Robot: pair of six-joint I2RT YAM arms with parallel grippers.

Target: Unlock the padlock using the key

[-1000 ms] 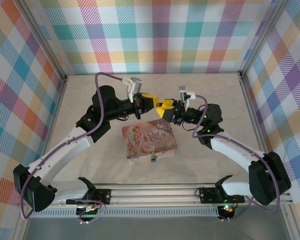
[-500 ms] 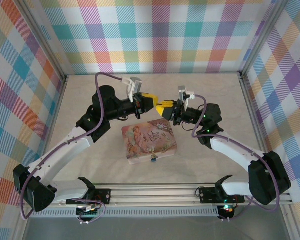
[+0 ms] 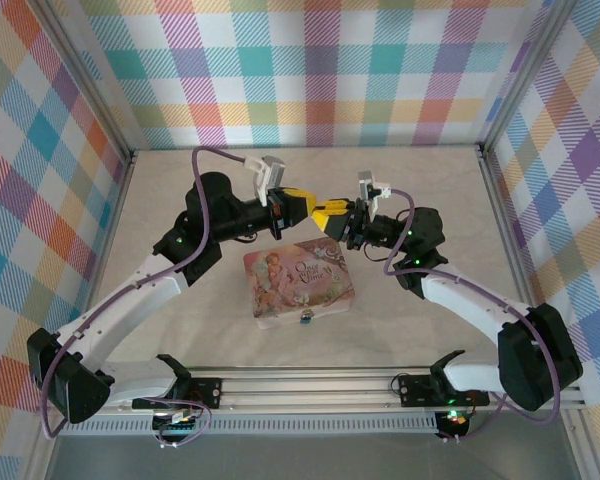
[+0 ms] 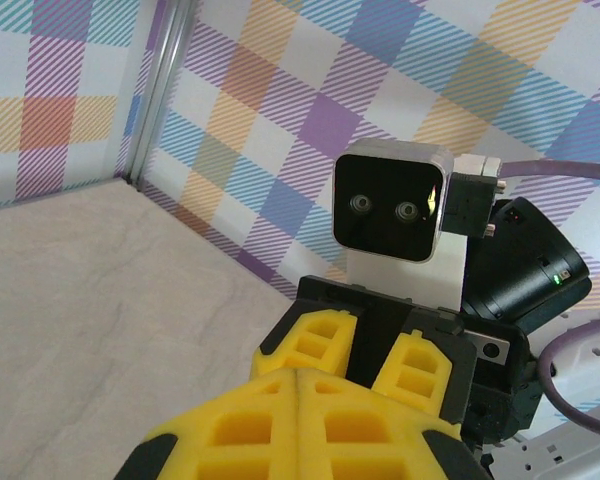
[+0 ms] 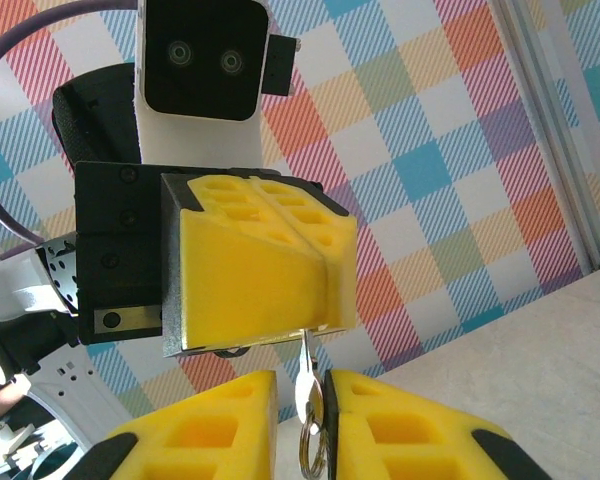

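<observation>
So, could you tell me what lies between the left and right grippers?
The key, on its ring: base between the right gripper's fingers, tip at the left gripper's shut fingers, seen in the right wrist view.

The pink tin (image 3: 298,285) lid carries curly script that reads 'Once upon a Time'.

yellow fingers (image 5: 250,260), pink tin (image 3: 298,283), plaid walls (image 3: 310,70)

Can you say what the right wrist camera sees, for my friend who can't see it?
A small silver key stands in the gap between the yellow fingers of the right claw, its tip reaching the shut left claw above. A ring is on the key, and a checked wall is behind.
</observation>
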